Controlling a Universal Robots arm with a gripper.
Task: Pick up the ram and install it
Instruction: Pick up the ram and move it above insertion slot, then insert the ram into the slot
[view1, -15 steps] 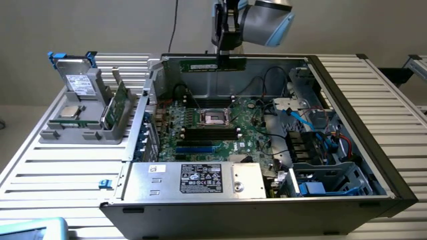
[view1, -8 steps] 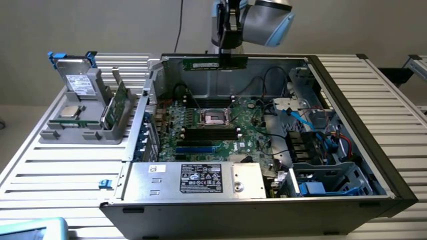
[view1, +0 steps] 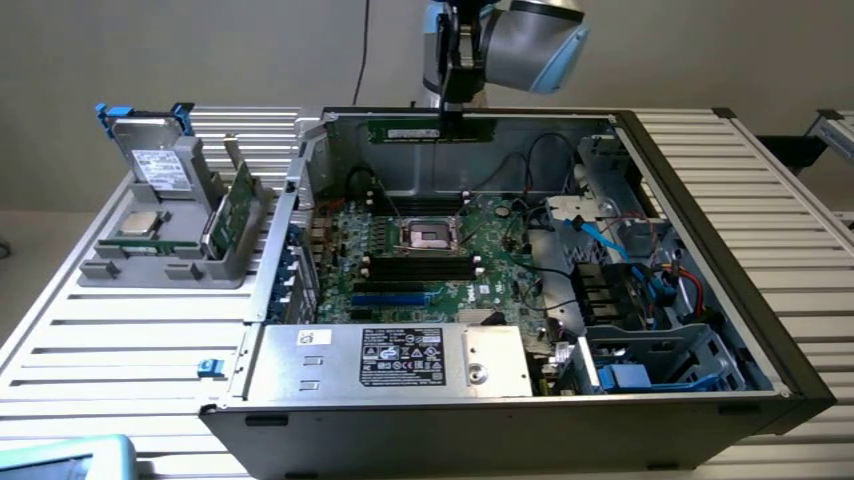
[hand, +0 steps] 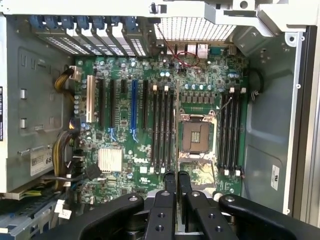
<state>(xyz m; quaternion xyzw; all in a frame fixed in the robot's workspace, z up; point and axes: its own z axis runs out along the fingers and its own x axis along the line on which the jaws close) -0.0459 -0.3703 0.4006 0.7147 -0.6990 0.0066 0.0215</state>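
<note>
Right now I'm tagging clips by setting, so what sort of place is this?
Probably a robotics lab or workshop bench for computer assembly: an open computer case lies on a slatted metal table, a grey parts holder stands beside it, and the gripper holds the ram above the motherboard.

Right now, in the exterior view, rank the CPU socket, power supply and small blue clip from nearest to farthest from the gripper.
From the gripper, shut on the ram at the far wall of the case:
1. CPU socket, mid-case, on the board.
2. Power supply, along the near wall.
3. Blue clip, outside the case, at the exterior view's left.
</note>
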